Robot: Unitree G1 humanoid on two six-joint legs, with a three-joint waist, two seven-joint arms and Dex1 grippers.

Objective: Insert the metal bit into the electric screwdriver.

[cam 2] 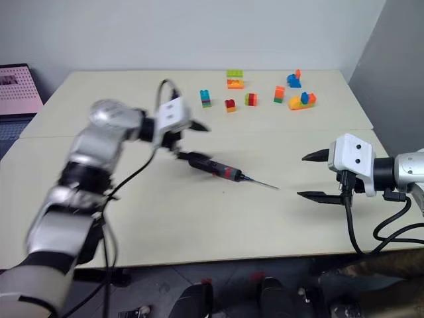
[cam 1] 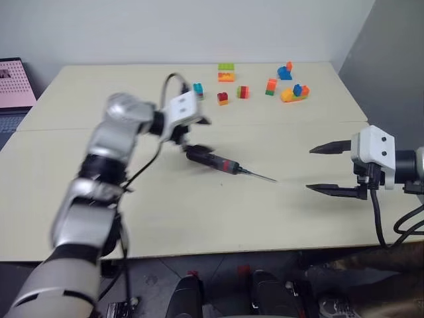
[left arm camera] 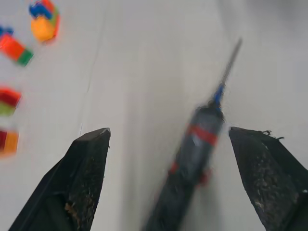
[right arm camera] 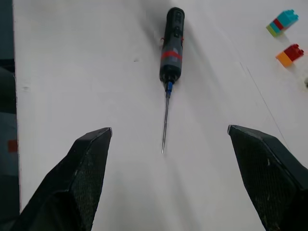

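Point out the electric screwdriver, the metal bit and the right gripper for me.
electric screwdriver (right arm camera: pixel 171 54), right wrist view, on the red band around its body.
metal bit (right arm camera: pixel 165 125), right wrist view, midway along the thin rod.
right gripper (cam 1: pixel 328 169), left eye view, midway between its two black fingertips.

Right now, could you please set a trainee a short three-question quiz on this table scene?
1. True or false: the thin grey metal bit sits in the tip of the black, red-banded electric screwdriver.
2. What does the screwdriver rest on? A) the cream table B) a gripper
3. The left gripper and right gripper are both ____.

Key: 1 true; 2 A; 3 open
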